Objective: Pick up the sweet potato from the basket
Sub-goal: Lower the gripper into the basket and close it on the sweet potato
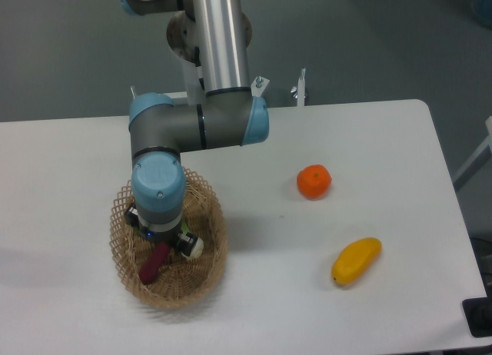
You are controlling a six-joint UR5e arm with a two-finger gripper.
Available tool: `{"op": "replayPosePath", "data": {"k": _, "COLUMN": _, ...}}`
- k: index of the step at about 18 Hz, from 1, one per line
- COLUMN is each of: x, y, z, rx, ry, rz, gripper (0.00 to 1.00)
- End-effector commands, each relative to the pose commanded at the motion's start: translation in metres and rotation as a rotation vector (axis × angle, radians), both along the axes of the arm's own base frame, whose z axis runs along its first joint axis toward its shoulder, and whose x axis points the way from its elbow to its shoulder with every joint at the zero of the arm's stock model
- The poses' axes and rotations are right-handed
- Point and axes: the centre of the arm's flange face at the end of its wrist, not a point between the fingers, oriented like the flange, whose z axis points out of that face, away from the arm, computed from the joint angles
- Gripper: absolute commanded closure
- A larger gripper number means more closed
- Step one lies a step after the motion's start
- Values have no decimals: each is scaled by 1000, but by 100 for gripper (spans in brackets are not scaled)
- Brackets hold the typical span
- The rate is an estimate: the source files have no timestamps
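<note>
The tan woven basket (207, 267) sits at the front left of the white table. Inside it lies the dark purple-red sweet potato (152, 265), its lower end showing below my wrist. My gripper (159, 246) hangs straight down into the basket, right above the sweet potato's upper end. The fingers show at the sides of the wrist, spread apart. The white stem of the bok choy (193, 247) peeks out beside the wrist; its green leaves are hidden.
An orange (314, 181) lies to the right of the basket. A yellow mango-shaped fruit (356, 261) rests at the front right. A metal bracket (298, 89) stands at the table's back edge.
</note>
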Motion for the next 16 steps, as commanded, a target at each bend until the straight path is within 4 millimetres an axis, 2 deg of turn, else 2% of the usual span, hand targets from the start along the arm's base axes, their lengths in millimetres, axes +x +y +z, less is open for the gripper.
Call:
{"op": "replayPosePath", "data": {"k": 1, "x": 3, "y": 3, "z": -1, "rx": 11, "ry": 7, "rz": 5, "gripper": 35}}
{"op": "replayPosePath", "data": {"k": 2, "x": 2, "y": 6, "z": -3, "rx": 16, "ry": 10, "rz": 14, "gripper": 41}}
{"op": "replayPosePath", "data": {"k": 6, "x": 4, "y": 6, "z": -2, "rx": 19, "ry": 10, "rz": 20, "gripper": 87}}
{"op": "replayPosePath", "data": {"k": 7, "x": 3, "y": 6, "z": -2, "rx": 18, "ry": 11, "rz": 21, "gripper": 95}}
{"op": "replayPosePath", "data": {"k": 8, "x": 4, "y": 6, "z": -1, "rx": 20, "ry": 11, "rz": 20, "gripper": 99}}
{"op": "replayPosePath", "data": {"k": 11, "x": 4, "y": 6, "z": 7, "rx": 31, "ry": 15, "rz": 20, "gripper": 100}}
{"op": "replayPosePath", "data": {"k": 16, "x": 0, "y": 4, "z": 38, "rx": 77, "ry": 43, "rz": 17, "gripper": 100}}
